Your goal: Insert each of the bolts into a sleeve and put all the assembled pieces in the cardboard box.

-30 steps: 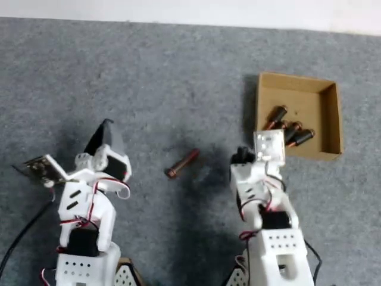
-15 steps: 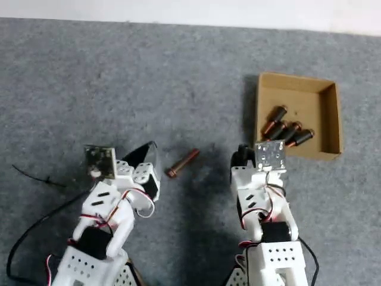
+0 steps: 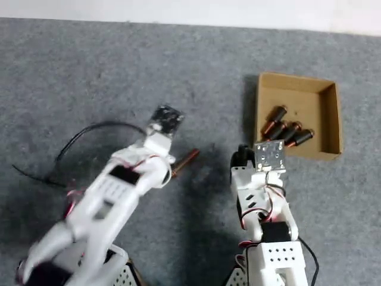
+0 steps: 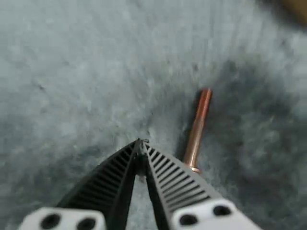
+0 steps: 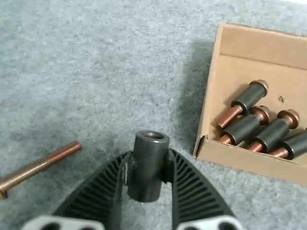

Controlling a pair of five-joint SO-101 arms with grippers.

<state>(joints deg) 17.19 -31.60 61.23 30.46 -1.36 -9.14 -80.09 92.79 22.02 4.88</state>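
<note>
In the high view, a slim copper-coloured bolt [image 3: 186,159] is seen lying on the grey, felt-like surface [image 3: 89,71] between the arms. Four sleeved pieces [image 3: 286,128] are held in the open cardboard box [image 3: 333,119]. In the left wrist view, the ribbed left claw [image 4: 140,144] is pressed together just beside the bolt's flanged head. In the right wrist view, a smooth black tubular sleeve [image 5: 147,175] is pinched in the right claw [image 5: 148,159].

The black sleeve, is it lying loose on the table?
No, the right gripper holds the black sleeve upright between its two sides.
</note>
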